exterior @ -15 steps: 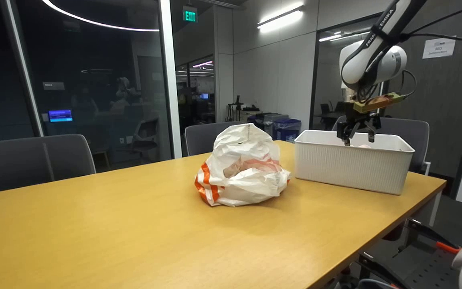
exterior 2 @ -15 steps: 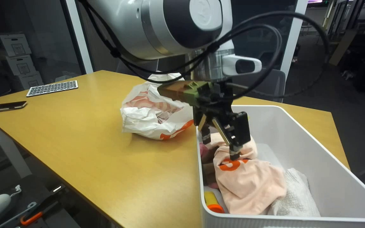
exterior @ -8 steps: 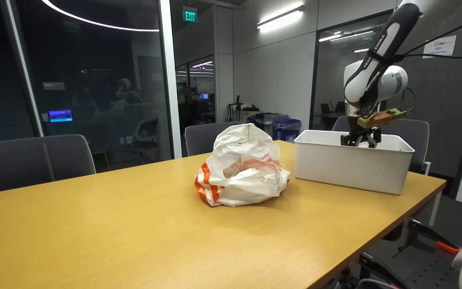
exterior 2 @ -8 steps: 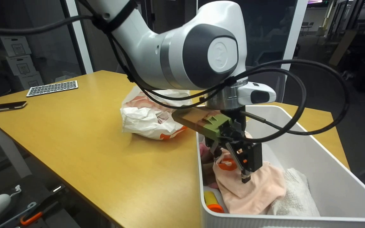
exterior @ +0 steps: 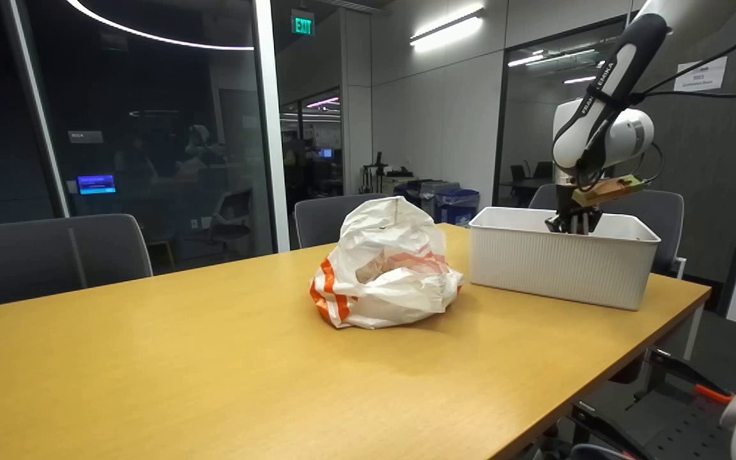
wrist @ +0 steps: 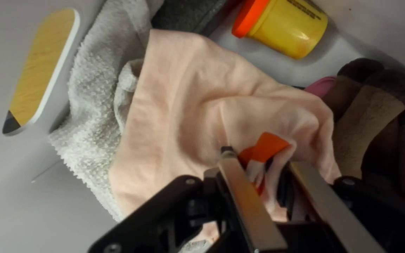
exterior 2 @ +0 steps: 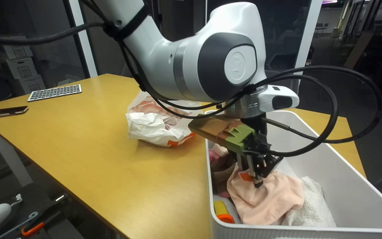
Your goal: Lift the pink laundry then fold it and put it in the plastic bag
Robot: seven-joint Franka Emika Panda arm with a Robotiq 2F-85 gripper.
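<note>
The soft, rumpled pale-pink laundry [wrist: 202,116] lies in a ribbed white plastic box [exterior: 553,268]. The gripper [wrist: 257,168], pointing down, pinches a bunched, orange-printed fold, probably to lift it out for folding; how firmly, cannot be told. A nubbly white towel [wrist: 93,102] touches the laundry, and a yellow tub with an orange lid [wrist: 287,28] lies near. The box's wall stands between the laundry and the wrinkled, orange-printed white plastic bag [exterior: 393,294] on the wooden counter [exterior: 214,364].

Pink laundry [wrist: 174,126]: one
White plastic bag [exterior: 400,300]: one
White bin [exterior: 553,268]: one
Yellow tub [wrist: 287,30]: one
Keyboard [exterior 2: 55,93]: one
Phone [exterior 2: 8,112]: one
</note>
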